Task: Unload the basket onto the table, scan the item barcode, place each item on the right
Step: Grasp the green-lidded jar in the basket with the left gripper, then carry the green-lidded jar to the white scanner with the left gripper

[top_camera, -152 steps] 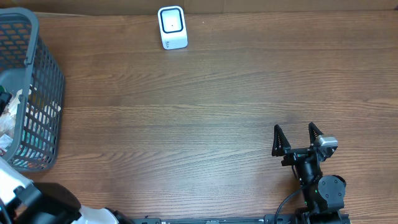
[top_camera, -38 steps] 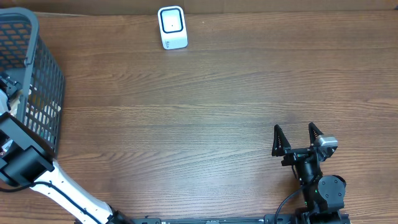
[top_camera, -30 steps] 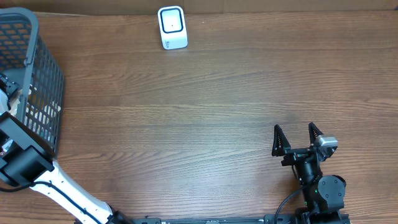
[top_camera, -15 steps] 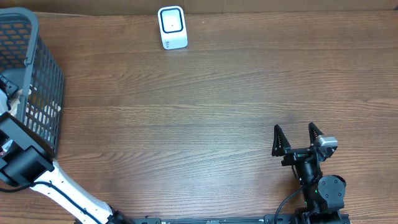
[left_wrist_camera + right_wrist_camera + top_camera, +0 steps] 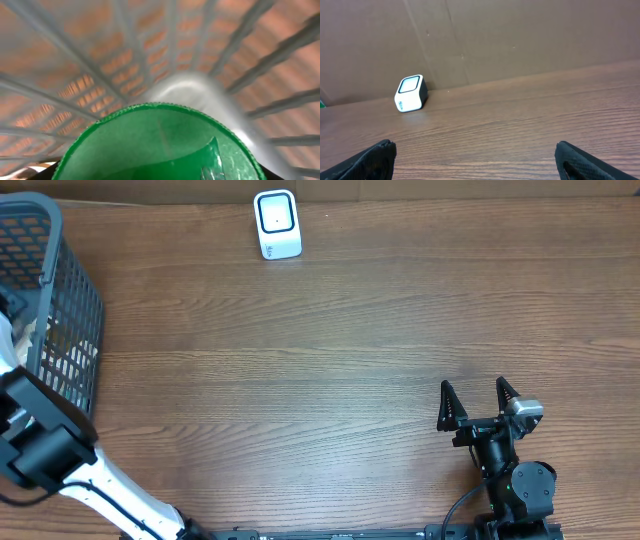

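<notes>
Basket point(image 5: 60, 330) of grey mesh stands at the table's left edge, with the left arm point(image 5: 45, 450) reaching inside. A round green item point(image 5: 160, 145) fills the left wrist view. The left gripper holds it. The right gripper point(image 5: 472, 383) rests near right, jaws wide. A white scanner point(image 5: 277, 224) sits at the far edge.

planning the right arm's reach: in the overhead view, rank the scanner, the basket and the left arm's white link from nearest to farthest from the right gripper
From the right gripper, open at bottom right:
1. scanner, up and to the left, by the far edge.
2. left arm's white link, bottom left.
3. basket, at the far left edge, only a little farther than the link.
</notes>
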Action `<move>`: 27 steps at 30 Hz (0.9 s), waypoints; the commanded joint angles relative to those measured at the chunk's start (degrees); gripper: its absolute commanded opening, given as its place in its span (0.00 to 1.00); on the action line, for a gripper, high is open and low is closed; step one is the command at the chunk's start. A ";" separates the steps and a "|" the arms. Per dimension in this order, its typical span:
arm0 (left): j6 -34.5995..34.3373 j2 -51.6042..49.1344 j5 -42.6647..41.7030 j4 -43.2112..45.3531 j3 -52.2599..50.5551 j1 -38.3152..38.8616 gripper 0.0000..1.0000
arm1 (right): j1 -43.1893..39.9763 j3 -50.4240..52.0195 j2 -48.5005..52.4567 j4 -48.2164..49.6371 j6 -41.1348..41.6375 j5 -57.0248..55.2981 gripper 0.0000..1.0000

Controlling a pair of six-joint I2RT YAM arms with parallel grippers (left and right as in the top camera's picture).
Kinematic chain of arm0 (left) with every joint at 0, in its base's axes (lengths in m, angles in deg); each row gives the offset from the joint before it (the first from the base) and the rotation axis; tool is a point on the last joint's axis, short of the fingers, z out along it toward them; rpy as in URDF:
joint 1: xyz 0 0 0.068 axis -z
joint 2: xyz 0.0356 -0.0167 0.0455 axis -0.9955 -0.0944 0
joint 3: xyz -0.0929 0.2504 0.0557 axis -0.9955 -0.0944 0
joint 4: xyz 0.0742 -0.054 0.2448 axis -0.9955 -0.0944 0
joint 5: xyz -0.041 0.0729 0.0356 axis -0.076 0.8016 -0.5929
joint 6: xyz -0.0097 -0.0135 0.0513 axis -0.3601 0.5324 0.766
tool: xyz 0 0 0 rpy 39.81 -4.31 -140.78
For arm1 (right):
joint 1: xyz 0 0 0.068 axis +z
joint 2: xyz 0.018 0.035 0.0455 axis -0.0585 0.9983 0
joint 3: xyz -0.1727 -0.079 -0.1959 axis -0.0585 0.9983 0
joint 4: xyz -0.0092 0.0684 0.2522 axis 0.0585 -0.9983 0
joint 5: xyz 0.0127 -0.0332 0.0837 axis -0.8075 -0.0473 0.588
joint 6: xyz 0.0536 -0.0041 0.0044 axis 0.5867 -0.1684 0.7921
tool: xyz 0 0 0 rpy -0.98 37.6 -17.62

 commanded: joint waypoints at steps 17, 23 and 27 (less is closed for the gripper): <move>0.26 30.38 -6.27 -4.39 0.61 10.95 0.46 | -0.33 0.59 -0.57 0.35 -0.26 0.04 1.00; 0.26 36.11 -8.76 -12.48 0.61 21.79 0.47 | -0.33 0.61 -0.57 0.33 -0.26 0.04 1.00; 0.26 36.57 -9.25 -19.93 0.59 30.47 0.47 | -0.33 0.59 -0.57 0.35 -0.26 0.04 1.00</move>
